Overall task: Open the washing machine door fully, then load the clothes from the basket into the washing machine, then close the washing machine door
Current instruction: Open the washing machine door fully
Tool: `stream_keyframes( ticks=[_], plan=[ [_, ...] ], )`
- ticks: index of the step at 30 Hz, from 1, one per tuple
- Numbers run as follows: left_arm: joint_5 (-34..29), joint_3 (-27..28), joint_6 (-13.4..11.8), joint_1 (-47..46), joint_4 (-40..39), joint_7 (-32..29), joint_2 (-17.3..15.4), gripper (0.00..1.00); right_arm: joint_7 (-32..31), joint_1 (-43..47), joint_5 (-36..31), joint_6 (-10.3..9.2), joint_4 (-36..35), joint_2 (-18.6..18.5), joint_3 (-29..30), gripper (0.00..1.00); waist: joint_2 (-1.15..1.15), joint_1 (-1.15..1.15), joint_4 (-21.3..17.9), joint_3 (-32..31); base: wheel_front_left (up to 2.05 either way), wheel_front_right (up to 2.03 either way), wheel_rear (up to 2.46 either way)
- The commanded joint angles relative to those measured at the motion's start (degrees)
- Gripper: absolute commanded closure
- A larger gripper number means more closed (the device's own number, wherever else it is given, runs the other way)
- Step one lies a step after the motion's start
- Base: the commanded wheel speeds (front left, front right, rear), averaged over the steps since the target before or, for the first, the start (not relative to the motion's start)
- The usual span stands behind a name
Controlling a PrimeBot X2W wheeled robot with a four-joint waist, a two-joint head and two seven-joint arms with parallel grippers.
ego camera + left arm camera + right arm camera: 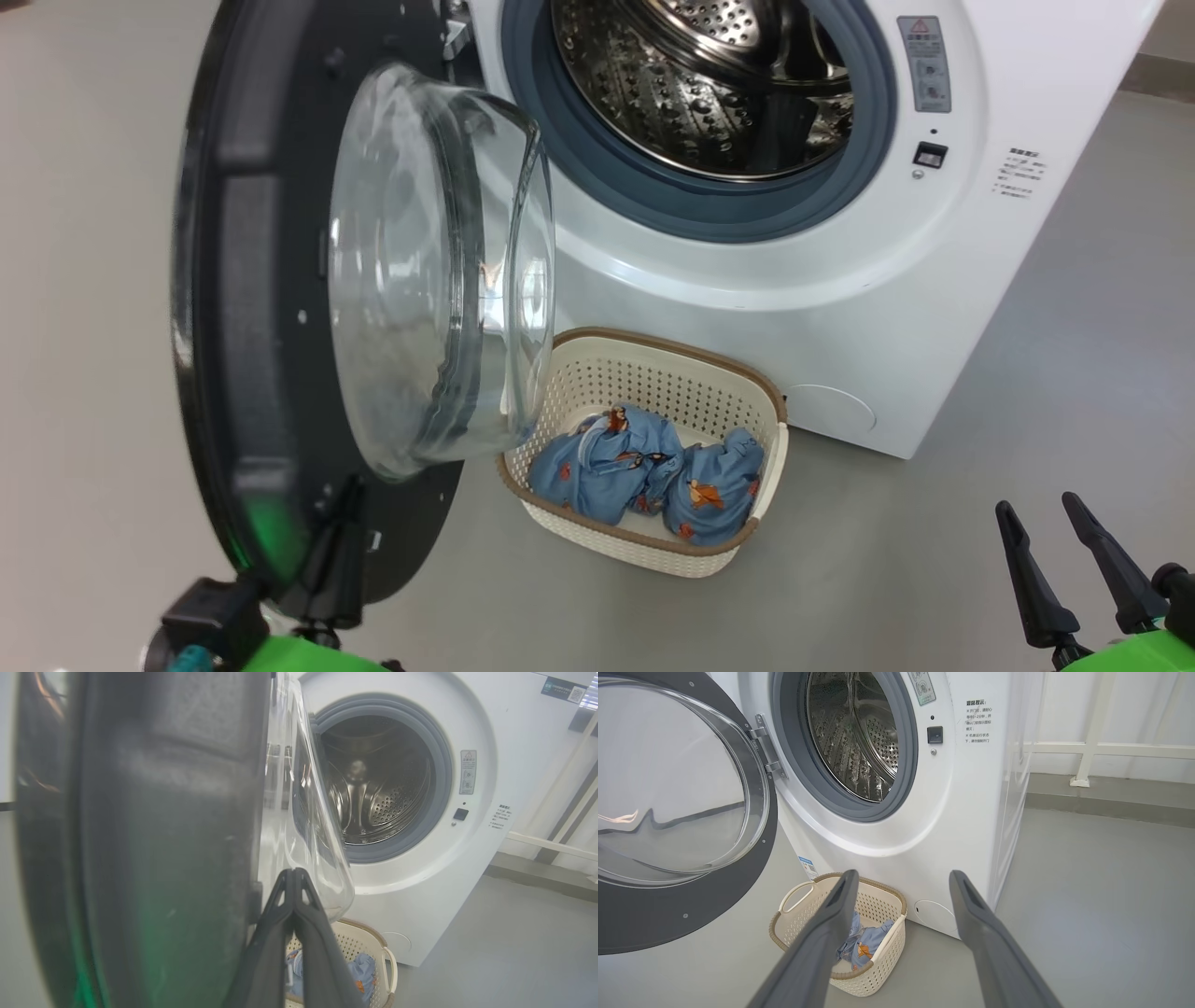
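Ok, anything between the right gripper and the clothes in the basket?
Nothing visible: only grey floor separates the open right gripper from the light blue printed clothes, uncovered in the cream perforated basket. The black glass-bowled door hangs to their left.
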State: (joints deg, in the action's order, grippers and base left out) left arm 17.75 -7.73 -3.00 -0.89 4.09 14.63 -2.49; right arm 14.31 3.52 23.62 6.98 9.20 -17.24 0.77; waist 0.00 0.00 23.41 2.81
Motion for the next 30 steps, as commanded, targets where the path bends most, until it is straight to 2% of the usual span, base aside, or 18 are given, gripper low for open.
stream_keyframes(
  ticks=[1,13,23,30],
  plan=[
    [-0.8,3.8,-0.7,-3.4,-0.8,0.4,-1.5,1.00,0.7,-1.0,-0.2,0.51,-1.6,-1.7,-1.4,0.00,0.00,0.00,0.8,0.4,0.00,0.00,0.00],
    [0.0,13.1,-0.5,-8.0,2.9,0.4,-3.3,1.00,0.7,-1.3,0.1,0.51,-2.2,-2.4,-1.8,0.00,0.00,0.00,1.9,2.3,0.00,0.00,0.00],
    [-1.9,20.5,0.1,-13.6,8.9,0.4,-6.4,1.00,0.7,-1.7,0.2,0.51,-2.6,-3.1,-2.3,0.00,0.00,0.00,1.7,4.1,0.00,0.00,0.00],
    [-3.0,24.6,1.4,-17.0,13.1,0.4,-8.0,1.00,0.7,-2.7,0.4,0.51,-3.2,-4.1,-2.7,0.00,0.00,0.00,1.0,6.2,0.00,0.00,0.00]
  ],
)
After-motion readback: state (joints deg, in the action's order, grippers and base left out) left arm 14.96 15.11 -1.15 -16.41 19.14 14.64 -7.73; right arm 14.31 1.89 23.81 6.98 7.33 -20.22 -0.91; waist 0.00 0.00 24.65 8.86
